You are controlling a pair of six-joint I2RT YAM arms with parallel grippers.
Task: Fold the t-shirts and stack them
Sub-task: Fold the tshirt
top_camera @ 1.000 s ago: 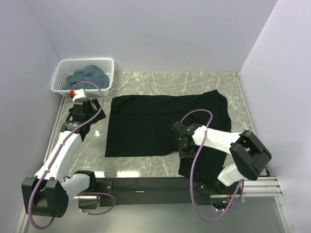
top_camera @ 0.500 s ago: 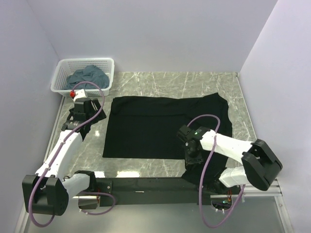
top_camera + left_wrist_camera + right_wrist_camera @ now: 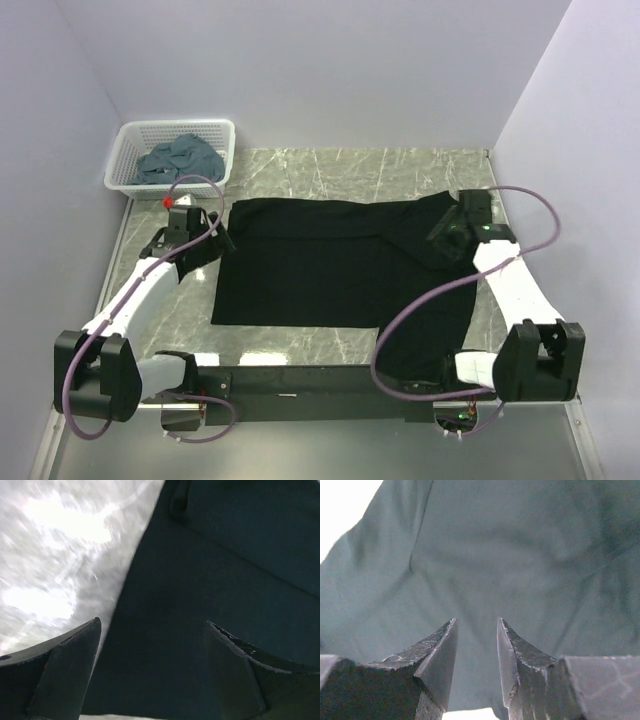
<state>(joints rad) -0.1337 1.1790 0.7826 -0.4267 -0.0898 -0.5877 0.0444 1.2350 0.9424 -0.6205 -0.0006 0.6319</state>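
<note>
A large black t-shirt lies spread on the marble table, and its right part runs down to the near edge. My left gripper is open at the shirt's upper left edge. In the left wrist view its fingers stand wide over the black cloth, with nothing between them. My right gripper hovers over the shirt's upper right part. Seen from the right wrist, that gripper is open with a narrow gap, and mostly cloth shows beyond it. Slate blue-grey t-shirts lie crumpled in the basket.
The white lattice basket stands at the far left corner, just behind the left arm. Walls close in the table at the back and on both sides. Bare marble shows to the left of the shirt's edge.
The right arm has swung from the shirt's near middle to its far right part, and its jaws have parted. The left gripper has moved right to the shirt's edge.
</note>
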